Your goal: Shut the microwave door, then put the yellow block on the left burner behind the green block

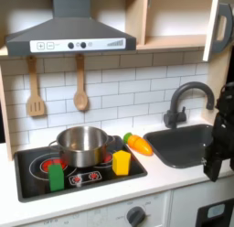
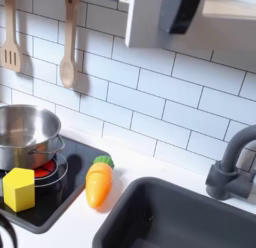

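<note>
Clearly the white toy microwave door with its dark window and grey vertical handle (image 1: 220, 25) stands swung open at the top of the first exterior view's right, edge-on to the camera, so shutting it is the step in hand. The dark arm with its claw (image 1: 218, 148) rises at the first exterior view's right edge, low beside the grey sink basin (image 1: 183, 144) and well below the door; the claw is released, though it shows as a dark mass.

To do this well, I judge the arm should lift clear of the black curved tap (image 1: 187, 101), come round to the door's outer face near the handle, and push in a steady sweep along the hinge's arc until the door sits flush, not jab at the edge.

The small bright yellow chunky block (image 1: 121, 162) sits on the black hob (image 1: 32, 180) at its front, near the first exterior view's right side of the hob, just in front of the steel pot (image 1: 82, 144); the small green upright block (image 1: 57, 176) stands on the front burner at the first exterior view's left.

The first exterior view gives both blocks; the second exterior view gives a close look at the orange carrot with a green top (image 2: 98, 182) lying on the white bench (image 2: 75, 230) between hob and sink.
</note>
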Available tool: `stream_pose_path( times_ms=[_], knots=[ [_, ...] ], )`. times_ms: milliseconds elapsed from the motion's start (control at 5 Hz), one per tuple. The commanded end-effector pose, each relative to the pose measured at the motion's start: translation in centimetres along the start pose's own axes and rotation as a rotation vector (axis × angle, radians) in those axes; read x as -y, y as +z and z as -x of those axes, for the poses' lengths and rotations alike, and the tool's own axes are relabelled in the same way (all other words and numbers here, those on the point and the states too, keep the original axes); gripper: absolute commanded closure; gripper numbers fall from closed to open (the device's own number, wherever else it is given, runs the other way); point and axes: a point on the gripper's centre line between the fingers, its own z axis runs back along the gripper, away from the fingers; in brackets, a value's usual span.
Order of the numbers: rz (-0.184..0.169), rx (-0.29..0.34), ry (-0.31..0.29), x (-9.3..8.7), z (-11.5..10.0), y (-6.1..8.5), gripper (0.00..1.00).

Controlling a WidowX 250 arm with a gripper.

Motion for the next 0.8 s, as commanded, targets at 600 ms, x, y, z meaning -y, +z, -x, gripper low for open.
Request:
stream_pose_path(
  times_ms=[600],
  knots=[
    [0.006, 0.07, 0.124, -3.2, -4.3, -2.0, 0.0]
  ],
)
